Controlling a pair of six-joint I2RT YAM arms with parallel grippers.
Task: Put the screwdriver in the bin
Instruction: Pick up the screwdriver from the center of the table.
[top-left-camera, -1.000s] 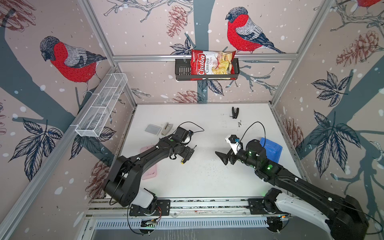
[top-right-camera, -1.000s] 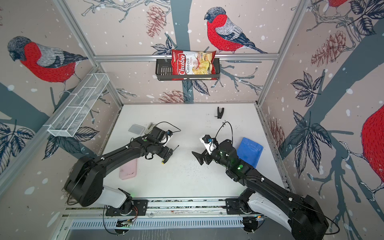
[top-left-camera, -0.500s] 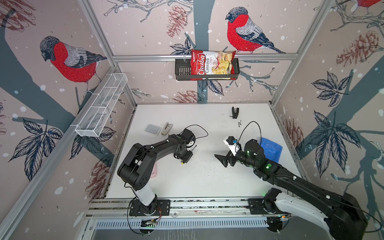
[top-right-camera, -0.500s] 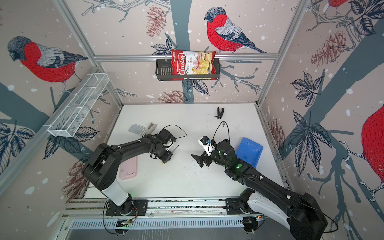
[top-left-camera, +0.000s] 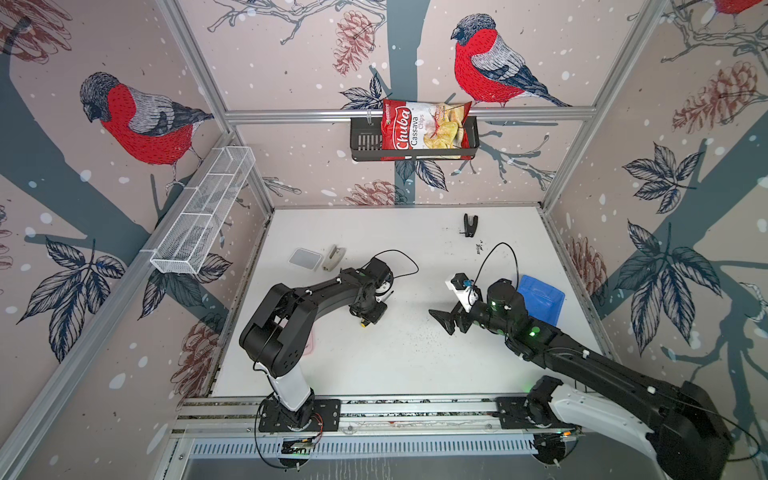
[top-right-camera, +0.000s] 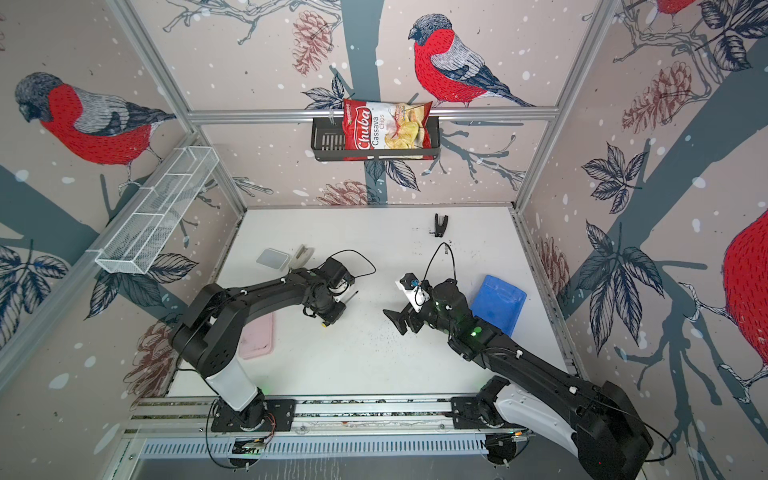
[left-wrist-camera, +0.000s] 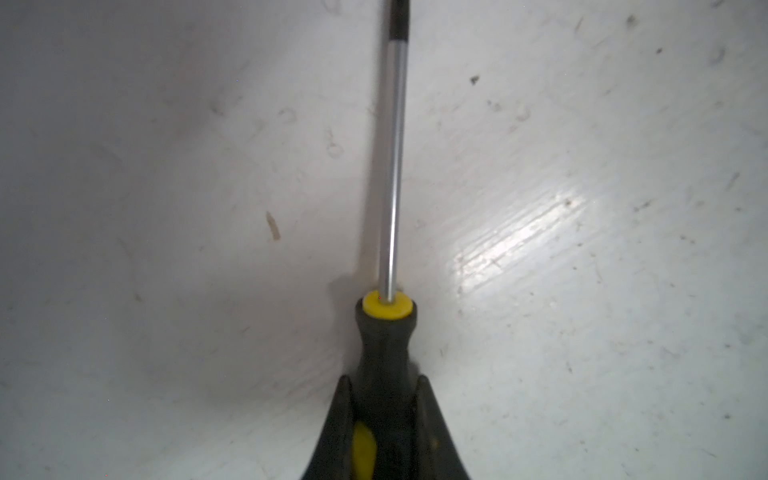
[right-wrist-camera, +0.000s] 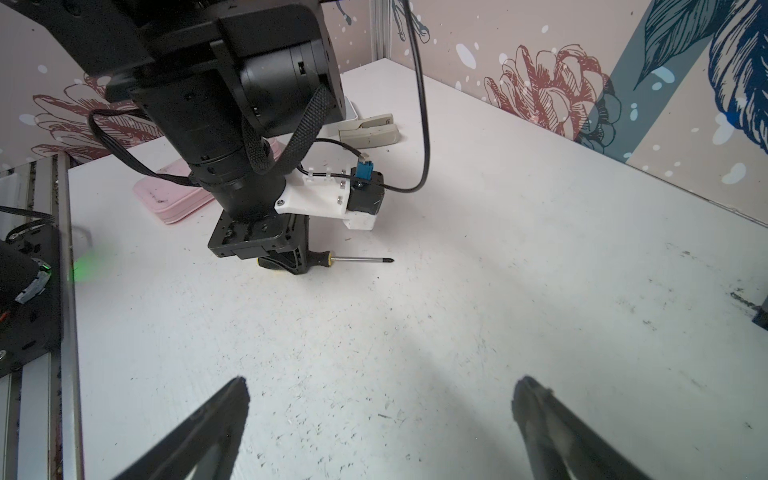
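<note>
While top views hide it, the left wrist shows the left claw (left-wrist-camera: 384, 415) clamping the screwdriver (left-wrist-camera: 386, 349).

The left gripper (left-wrist-camera: 381, 415) points straight down at the table's centre, jaws clamped tight. The right gripper (right-wrist-camera: 380, 399) hovers at its three o'clock, jaws spread wide.
</note>
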